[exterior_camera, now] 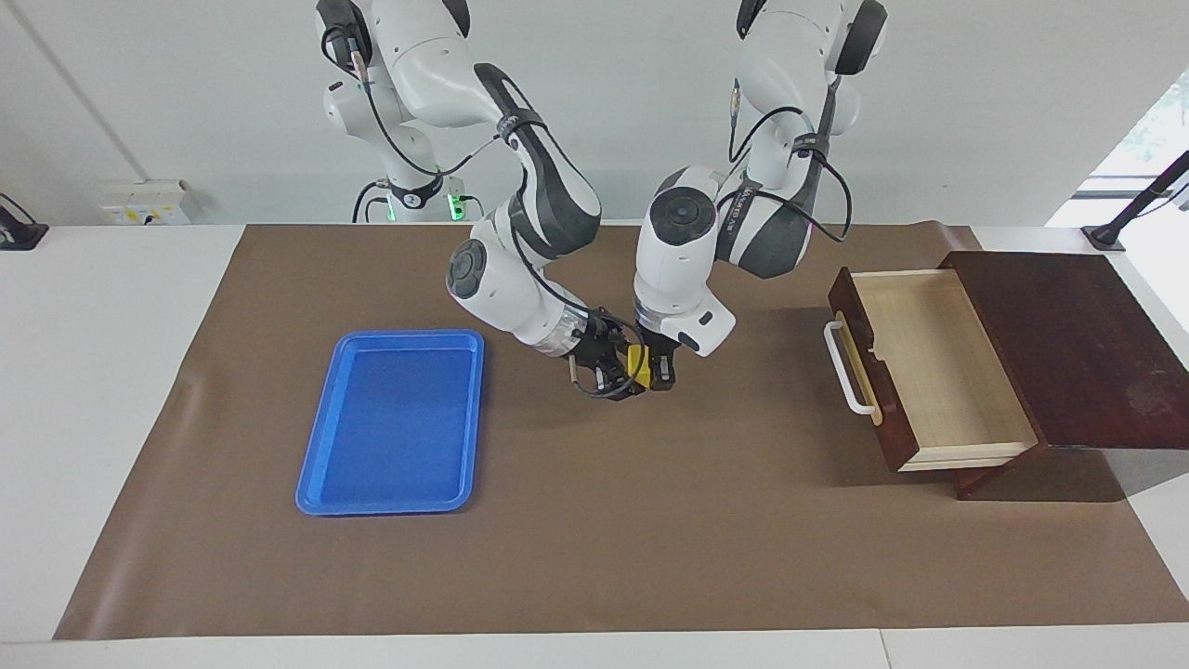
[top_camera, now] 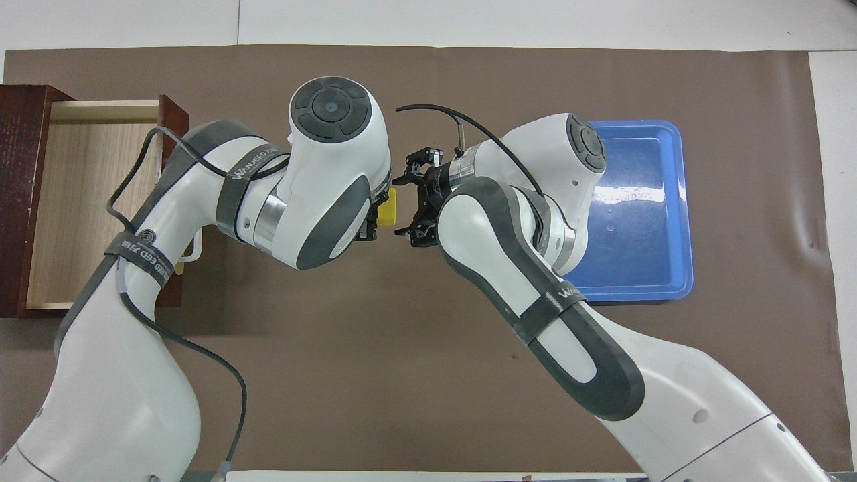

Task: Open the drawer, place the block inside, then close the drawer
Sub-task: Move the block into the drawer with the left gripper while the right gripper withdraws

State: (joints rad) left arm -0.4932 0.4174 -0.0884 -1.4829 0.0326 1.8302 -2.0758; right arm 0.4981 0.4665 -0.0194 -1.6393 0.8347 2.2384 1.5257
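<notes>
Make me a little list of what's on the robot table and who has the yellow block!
block: small yellow cube, in the air over the brown mat
left gripper: shut on the block
right gripper: open, right beside the block, not holding it
drawer: pulled open, nothing in it, at the left arm's end
blue tray: nothing in it, at the right arm's end
step left: block into drawer

You have the drawer pulled fully open from its dark wooden box at the left arm's end of the table, pale interior bare, white handle facing mid-table. The block, a small yellow cube, hangs above mid-table, off the surface.
</notes>
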